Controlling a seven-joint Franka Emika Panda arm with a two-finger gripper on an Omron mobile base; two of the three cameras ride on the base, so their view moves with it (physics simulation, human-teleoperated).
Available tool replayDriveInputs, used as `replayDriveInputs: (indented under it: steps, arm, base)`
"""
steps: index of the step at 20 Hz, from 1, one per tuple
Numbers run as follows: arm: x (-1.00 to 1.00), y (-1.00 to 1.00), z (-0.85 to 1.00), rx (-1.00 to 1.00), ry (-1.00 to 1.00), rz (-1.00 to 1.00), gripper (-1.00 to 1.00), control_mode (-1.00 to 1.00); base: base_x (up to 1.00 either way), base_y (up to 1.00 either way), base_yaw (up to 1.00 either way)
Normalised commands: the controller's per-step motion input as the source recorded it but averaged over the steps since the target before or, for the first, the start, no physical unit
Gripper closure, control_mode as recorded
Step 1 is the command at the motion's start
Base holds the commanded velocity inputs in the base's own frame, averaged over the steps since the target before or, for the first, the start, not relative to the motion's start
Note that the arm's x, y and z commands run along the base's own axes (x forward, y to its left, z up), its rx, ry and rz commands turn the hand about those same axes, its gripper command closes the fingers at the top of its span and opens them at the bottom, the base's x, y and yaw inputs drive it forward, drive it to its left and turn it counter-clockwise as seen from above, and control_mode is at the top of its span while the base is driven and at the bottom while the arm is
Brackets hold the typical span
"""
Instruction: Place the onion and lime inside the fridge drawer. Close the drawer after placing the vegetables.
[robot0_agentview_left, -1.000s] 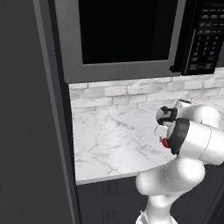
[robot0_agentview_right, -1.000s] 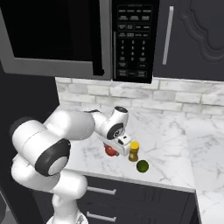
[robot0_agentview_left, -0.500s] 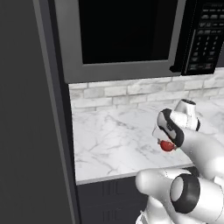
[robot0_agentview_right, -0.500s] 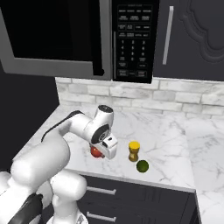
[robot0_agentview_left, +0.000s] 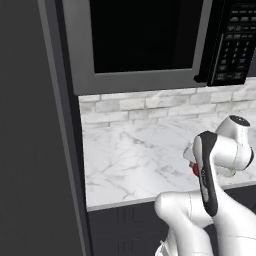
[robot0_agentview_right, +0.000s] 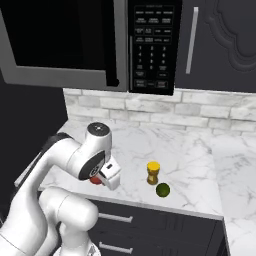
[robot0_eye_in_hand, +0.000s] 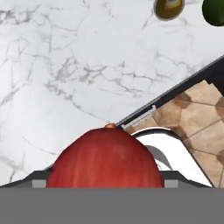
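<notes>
Red onion (robot0_eye_in_hand: 105, 158) is sitting clamped in your hand (robot0_agentview_right: 102, 176), hanging over the front edge of the marble table (robot0_agentview_right: 190, 165). Your lime (robot0_agentview_right: 162, 189) is resting on the table near that edge, just beside a small yellow-capped bottle (robot0_agentview_right: 153, 172).

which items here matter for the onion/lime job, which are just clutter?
Job:
- onion, held at the gripper
- lime, on the counter

Clutter:
- yellow-capped bottle, beside the lime
- microwave
- marble counter
</notes>
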Motion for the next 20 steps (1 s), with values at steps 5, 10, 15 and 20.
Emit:
replayDriveInputs:
  steps: [5, 10, 15, 20]
  arm:
    - [-0.50, 0.24, 0.64, -0.02, -0.08, 0.00, 1.00, -1.00]
    - [-0.04, 0.46, 0.36, -0.08, 0.01, 0.01, 1.00, -1.00]
    - [0.00, 0.15, -0.01, -0.03, 0.01, 0.01, 1.00, -1.00]
    - [-0.03, 0.02, -0.01, 0.00, -0.03, 0.00, 1.00, -1.00]
  base:
    - [0.00, 0.00, 0.00]
    - [0.00, 0.00, 0.00]
    - [0.00, 0.00, 0.00]
    - [0.00, 0.00, 0.00]
